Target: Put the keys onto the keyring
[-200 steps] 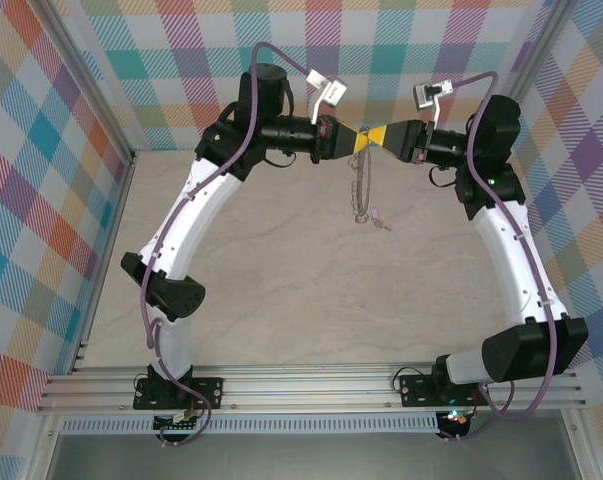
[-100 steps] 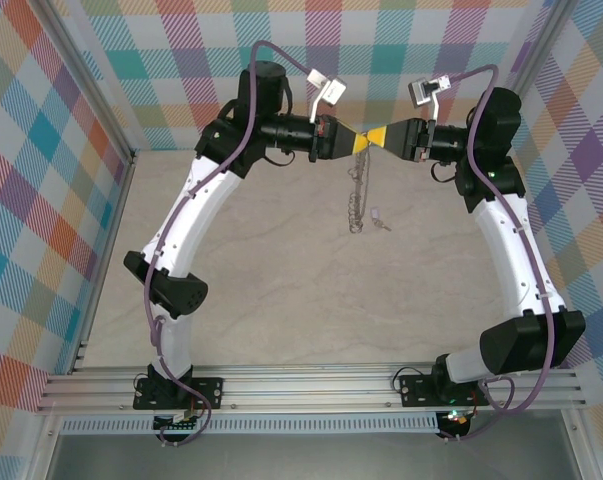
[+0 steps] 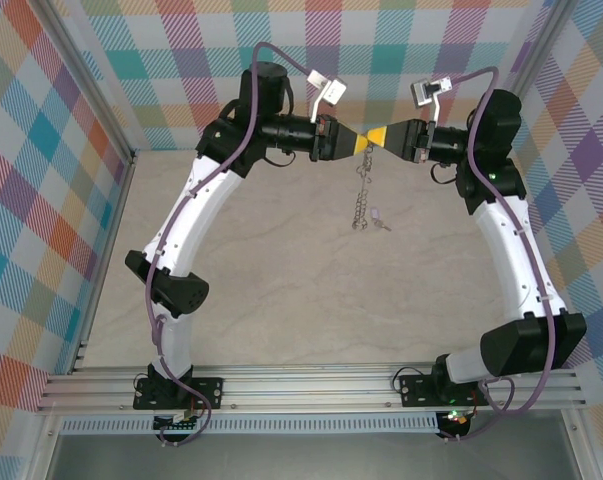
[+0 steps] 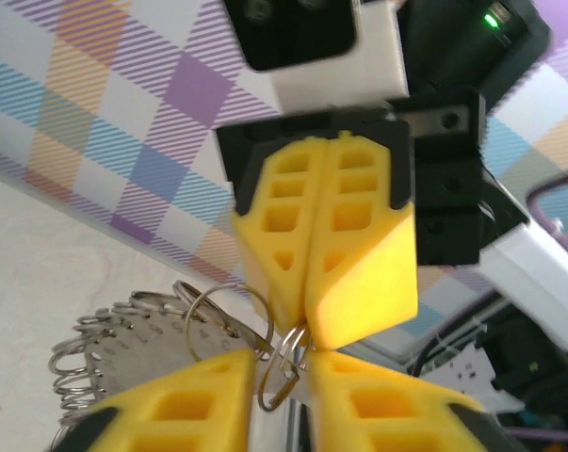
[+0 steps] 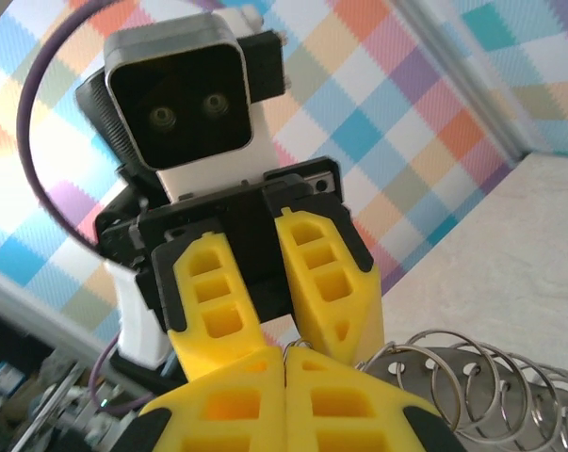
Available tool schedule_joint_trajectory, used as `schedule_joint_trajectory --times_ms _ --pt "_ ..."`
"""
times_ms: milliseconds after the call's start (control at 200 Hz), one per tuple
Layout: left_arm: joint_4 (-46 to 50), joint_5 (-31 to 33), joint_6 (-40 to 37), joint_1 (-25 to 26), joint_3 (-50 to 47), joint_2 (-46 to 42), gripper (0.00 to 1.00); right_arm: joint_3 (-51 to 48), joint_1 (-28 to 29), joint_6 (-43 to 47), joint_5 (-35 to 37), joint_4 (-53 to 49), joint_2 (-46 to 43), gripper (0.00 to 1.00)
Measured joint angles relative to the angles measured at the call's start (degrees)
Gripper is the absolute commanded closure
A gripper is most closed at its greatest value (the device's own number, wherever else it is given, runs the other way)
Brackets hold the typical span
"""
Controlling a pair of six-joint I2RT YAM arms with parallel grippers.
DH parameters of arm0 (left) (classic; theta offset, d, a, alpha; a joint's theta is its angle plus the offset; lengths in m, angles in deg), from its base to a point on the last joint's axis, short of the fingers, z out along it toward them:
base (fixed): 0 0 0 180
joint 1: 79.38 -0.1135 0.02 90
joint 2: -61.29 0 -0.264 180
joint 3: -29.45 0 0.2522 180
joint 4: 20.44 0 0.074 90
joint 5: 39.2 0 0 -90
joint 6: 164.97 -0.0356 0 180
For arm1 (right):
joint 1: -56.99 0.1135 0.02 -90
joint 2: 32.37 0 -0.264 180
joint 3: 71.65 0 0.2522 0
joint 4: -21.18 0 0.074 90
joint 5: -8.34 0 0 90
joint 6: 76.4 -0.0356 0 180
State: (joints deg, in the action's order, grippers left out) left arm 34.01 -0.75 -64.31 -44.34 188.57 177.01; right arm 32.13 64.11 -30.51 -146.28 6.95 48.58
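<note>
The keyring (image 3: 360, 195), a grey chain of linked rings, hangs down from the spot where both grippers meet high above the table. My left gripper (image 3: 359, 141) and right gripper (image 3: 373, 137) point tip to tip. In the left wrist view my left gripper (image 4: 282, 363) has its yellow fingers narrowly apart, with a small ring (image 4: 285, 369) of the chain spanning the gap. The right gripper (image 4: 307, 330) is shut on that ring's top. The chain's rings (image 5: 472, 386) fan out beside my right gripper (image 5: 285, 353). The tiny key (image 3: 377, 214) with a lilac head lies on the tabletop, apart from the chain.
The beige tabletop (image 3: 281, 280) lies below the hanging chain. Checked walls (image 3: 61, 150) enclose the left, back and right sides. A metal rail (image 3: 311, 385) carrying both arm bases runs along the near edge.
The hanging chain swung slightly left, then back right. Both grippers stay tip to tip in about the same place.
</note>
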Motion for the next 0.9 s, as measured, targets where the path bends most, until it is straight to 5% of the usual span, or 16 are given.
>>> schedule_joint_trajectory --times_ms 490,900 --pt "-6.21 21.07 7.3 0.42 -8.5 -6.58 0.45 -2.56 0.79 -3.91 12.72 4.55 -1.84 1.0" --pt "-20.96 21.59 17.33 0.04 -18.51 -12.52 0.47 -5.84 0.85 -12.33 17.84 15.43 -2.14 1.0"
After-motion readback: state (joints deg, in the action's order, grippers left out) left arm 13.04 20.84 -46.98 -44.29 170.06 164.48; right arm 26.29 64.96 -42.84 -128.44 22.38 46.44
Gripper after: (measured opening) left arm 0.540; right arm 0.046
